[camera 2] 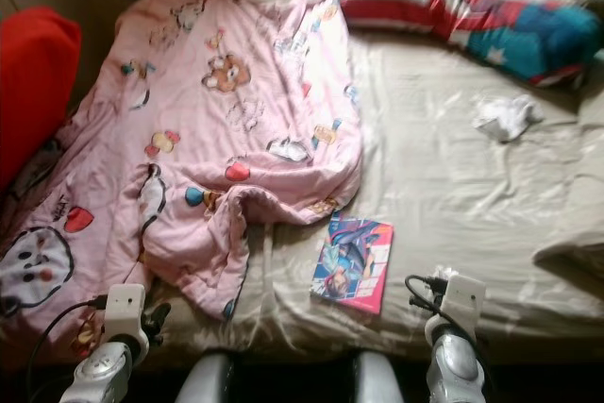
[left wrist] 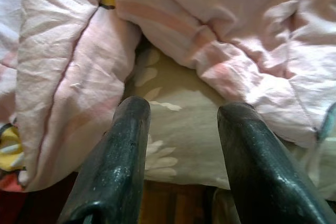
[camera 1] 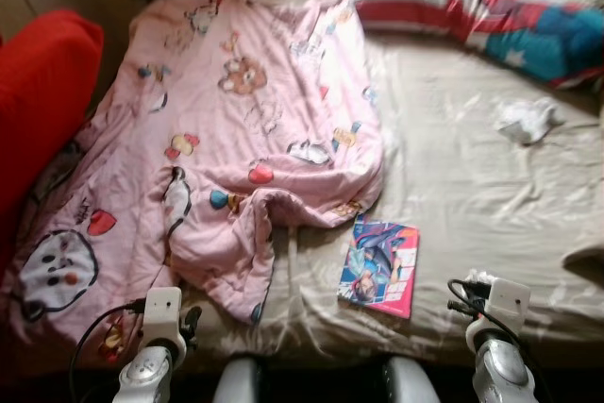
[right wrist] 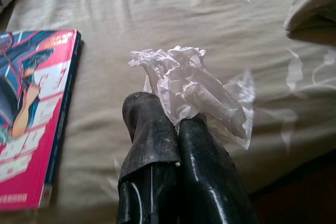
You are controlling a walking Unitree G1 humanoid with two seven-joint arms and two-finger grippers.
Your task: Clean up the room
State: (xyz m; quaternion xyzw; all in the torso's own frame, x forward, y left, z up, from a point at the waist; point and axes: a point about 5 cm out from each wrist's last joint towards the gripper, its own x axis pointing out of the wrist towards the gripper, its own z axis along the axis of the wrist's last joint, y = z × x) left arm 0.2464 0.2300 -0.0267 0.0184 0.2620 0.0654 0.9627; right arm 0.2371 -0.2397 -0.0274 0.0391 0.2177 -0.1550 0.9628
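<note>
White crumpled tissue [right wrist: 194, 90] pinched in right claw [right wrist: 176, 119]; left claw [left wrist: 181, 111] spread

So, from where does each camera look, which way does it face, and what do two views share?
Left eye and right eye: on the head, facing down at the bed; both wrists show.
Left wrist: looks along open fingers at the pink blanket.
Right wrist: looks along the right gripper, shut on crumpled tissue.
Shared: the book lies in the right wrist and eye views.

One blanket [camera 1: 236, 129], one book [camera 1: 379, 266], two tissues [right wrist: 194, 90].
</note>
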